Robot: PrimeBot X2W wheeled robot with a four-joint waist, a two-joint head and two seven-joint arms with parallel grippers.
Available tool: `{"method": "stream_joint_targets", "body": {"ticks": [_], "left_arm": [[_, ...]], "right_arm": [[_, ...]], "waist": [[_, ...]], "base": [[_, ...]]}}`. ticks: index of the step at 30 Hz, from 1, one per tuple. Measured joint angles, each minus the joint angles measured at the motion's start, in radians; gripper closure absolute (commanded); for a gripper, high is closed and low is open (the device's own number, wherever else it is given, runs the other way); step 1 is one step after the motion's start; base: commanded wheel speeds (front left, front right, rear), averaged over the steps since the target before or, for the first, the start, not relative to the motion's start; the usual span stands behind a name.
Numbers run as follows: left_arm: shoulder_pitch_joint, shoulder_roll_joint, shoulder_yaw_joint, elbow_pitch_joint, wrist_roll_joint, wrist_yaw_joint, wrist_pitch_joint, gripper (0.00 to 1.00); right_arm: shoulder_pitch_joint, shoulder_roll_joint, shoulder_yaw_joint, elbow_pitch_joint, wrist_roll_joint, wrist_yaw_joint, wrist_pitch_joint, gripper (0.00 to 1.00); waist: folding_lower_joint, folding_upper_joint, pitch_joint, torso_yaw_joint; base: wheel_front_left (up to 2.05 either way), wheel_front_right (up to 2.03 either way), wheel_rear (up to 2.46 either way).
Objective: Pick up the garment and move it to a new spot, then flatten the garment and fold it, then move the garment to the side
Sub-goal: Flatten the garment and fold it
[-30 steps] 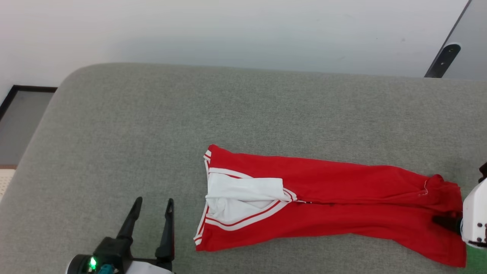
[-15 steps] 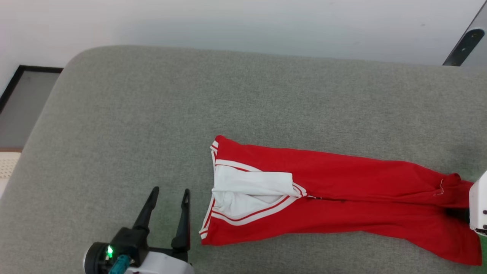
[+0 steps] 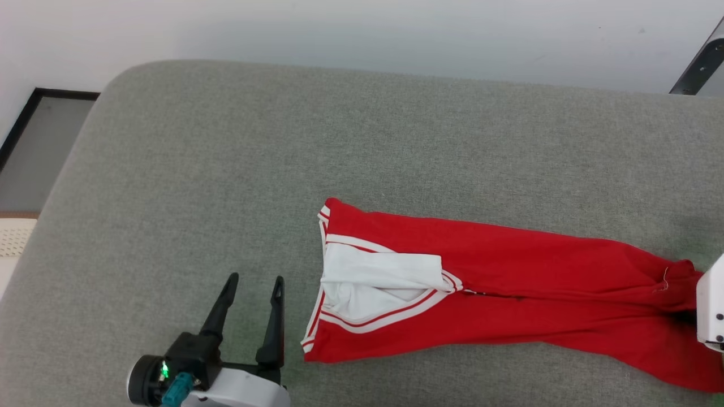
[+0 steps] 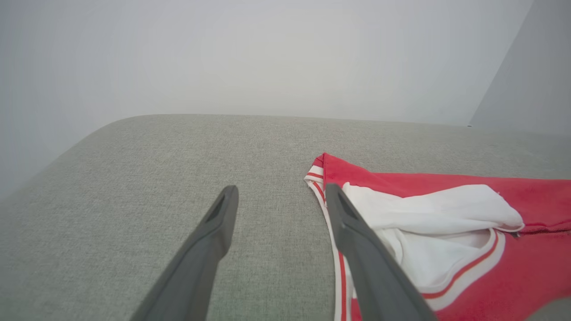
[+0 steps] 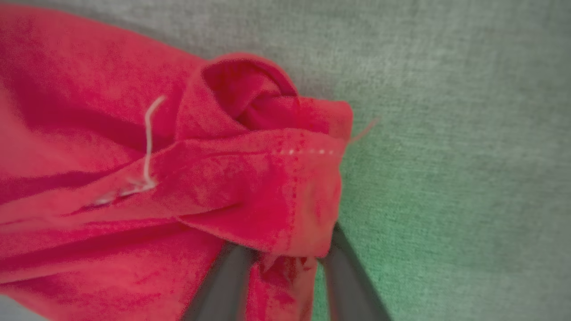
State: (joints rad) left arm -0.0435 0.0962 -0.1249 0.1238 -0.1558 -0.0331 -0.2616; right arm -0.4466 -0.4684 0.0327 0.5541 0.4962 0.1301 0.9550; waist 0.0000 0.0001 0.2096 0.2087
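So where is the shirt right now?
Head view, right of centre: the shirt lies stretched along the grey cushion, its collar end beside the left claw, its hem end at the right claw.

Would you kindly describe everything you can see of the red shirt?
The red shirt lies on the grey cushion, soft cloth folded into a long narrow strip. At its left end white sleeve fabric sits inside white-and-red striped trim; the right end is bunched, showing a stitched hem and a loose thread. The right gripper straddles that hem, fingertips hidden under it, so a grip is unclear. The open left gripper stands beside the collar end, apart.
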Motion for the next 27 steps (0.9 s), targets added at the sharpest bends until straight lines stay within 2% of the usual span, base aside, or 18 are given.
{"method": "stream_joint_targets", "body": {"ticks": [10,19,27], "left_arm": [[-0.002,-0.024,0.026,0.010,0.012,-0.029,0.000,0.00],[0.005,-0.030,0.053,0.012,0.021,-0.050,0.000,0.00],[0.000,-0.028,0.084,0.006,0.028,-0.065,0.000,0.00]], "right_arm": [[0.002,0.017,0.001,0.015,0.034,0.001,-0.058,1.00],[0.001,0.032,-0.068,0.051,0.067,0.011,-0.157,1.00],[-0.017,-0.062,-0.196,0.135,0.073,0.004,-0.250,1.00]], "waist": [[0.0000,0.0000,-0.006,-0.017],[0.0000,-0.0001,-0.012,-0.060],[0.0000,0.0000,0.010,-0.109]], "base": [[0.00,0.00,0.00],[0.00,0.00,0.00],[0.00,0.00,0.00]]}}
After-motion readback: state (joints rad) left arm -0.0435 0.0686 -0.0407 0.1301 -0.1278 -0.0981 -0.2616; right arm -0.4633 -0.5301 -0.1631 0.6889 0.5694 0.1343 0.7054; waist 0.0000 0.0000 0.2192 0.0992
